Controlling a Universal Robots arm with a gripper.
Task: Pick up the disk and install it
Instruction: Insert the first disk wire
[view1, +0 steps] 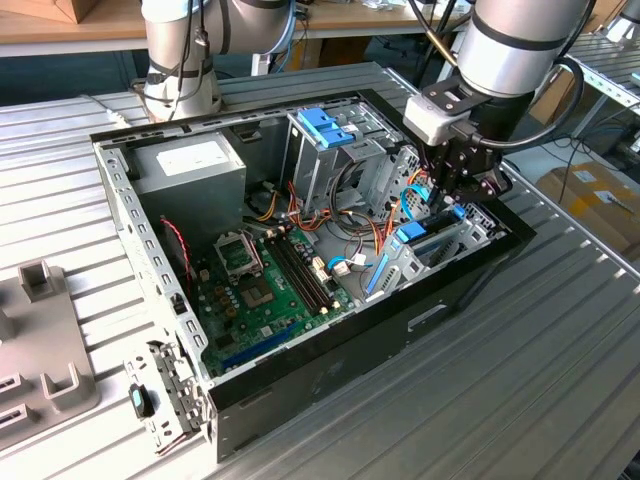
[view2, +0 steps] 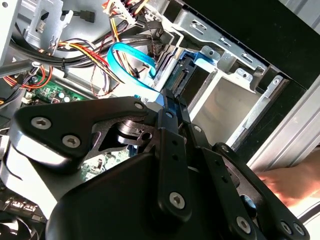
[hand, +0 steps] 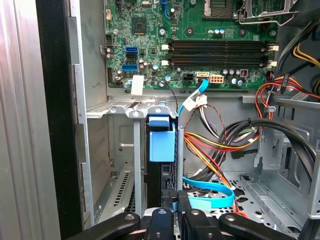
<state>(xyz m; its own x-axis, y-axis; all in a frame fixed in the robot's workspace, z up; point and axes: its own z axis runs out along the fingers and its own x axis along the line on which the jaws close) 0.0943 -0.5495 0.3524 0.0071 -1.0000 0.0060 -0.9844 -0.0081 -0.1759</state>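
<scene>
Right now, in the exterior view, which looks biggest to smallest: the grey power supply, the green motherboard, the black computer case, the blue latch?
1. The black computer case, clearly largest.
2. The green motherboard, then the grey power supply.
3. The blue latch, smallest.

Pretty tight around the gripper (view1: 452, 198): the disk (hand: 161, 142) sits on edge in a narrow metal bay (hand: 136, 165), black case wall (hand: 52, 125) on one side, a tangle of cables (hand: 220, 145) on the other. Tall drive cage (view1: 325, 150) stands just past those cables. Over the motherboard (view1: 262, 280), towards the exterior view's left, it's wide open from above.
</scene>
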